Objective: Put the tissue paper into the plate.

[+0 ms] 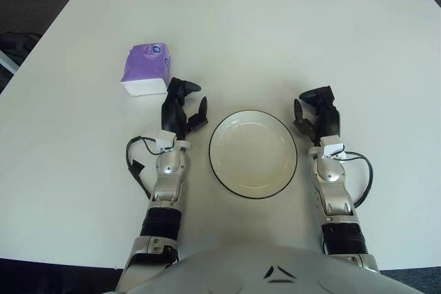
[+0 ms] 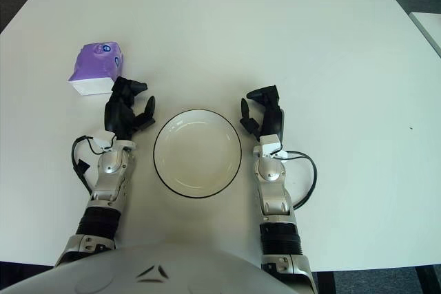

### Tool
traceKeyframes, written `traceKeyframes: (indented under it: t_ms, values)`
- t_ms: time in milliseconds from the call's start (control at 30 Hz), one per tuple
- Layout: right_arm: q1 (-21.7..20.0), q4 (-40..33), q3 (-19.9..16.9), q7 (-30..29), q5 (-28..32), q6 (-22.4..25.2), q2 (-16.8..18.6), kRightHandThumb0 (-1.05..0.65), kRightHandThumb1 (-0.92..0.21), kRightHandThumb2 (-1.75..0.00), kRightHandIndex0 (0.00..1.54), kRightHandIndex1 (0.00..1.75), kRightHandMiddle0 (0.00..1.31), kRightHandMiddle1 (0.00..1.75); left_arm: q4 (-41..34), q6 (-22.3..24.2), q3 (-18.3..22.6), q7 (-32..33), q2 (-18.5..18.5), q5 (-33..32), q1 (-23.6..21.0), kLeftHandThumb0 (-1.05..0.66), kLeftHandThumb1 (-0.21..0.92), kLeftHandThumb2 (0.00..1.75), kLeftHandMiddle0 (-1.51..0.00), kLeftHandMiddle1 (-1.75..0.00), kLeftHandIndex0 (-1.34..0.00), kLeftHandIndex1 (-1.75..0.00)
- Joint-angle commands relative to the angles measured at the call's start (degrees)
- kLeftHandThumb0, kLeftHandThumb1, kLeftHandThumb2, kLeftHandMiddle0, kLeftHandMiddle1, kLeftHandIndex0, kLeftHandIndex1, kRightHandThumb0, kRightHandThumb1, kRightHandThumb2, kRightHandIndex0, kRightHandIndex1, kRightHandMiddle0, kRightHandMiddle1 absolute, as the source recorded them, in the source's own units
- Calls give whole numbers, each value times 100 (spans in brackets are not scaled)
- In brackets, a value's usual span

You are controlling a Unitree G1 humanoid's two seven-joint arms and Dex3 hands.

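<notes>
While the plate (image 1: 253, 154) sits bare near the front edge of the white table (image 1: 289, 39), the tissue paper (image 1: 146, 69), a purple pack with a white lower edge, lies well to the plate's left and farther from the robot, outside the rim and flat on the tabletop. The left hand (image 1: 182, 110) shows just left of the plate, between the plate and the tissue pack; its black fingers (image 1: 184, 88) are loosely spread and hold nothing, and the foremost fingertip reaches close to the pack's near corner, though whether they touch cannot be told. The right hand (image 1: 317, 113) shows just right of the plate, its fingers relaxed, partly curled, and likewise holding nothing. A black cable (image 1: 135, 163) loops beside the left forearm, to the plate's left, and another (image 1: 363, 173) loops beside the right forearm, to the plate's right.
</notes>
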Motion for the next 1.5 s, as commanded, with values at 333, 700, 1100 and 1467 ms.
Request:
traceKeyframes:
  t_ms: [333, 700, 1100, 1467]
  values:
    - [403, 358, 25, 39, 64, 452, 73, -35, -86, -61, 58, 113, 23, 175, 270, -702, -87, 344, 104, 538, 658, 0, 49, 98, -61, -130, -44, -175]
    - [419, 310, 38, 46, 71, 437, 92, -35, -89, -57, 58, 112, 21, 175, -93, -1727, -242, 1661, 541, 2296, 728, 0, 55, 91, -61, -132, -36, -175]
    - [394, 328, 34, 94, 89, 507, 69, -35, -89, -58, 58, 112, 21, 175, -284, -1314, -437, 3061, 862, 3877, 750, 0, 46, 110, -60, -154, -31, -175]
    - [395, 314, 32, 68, 89, 458, 87, -35, -88, -58, 59, 113, 21, 175, -480, -1148, -560, 3834, 1250, 4529, 711, 0, 54, 107, -46, -171, -23, -175]
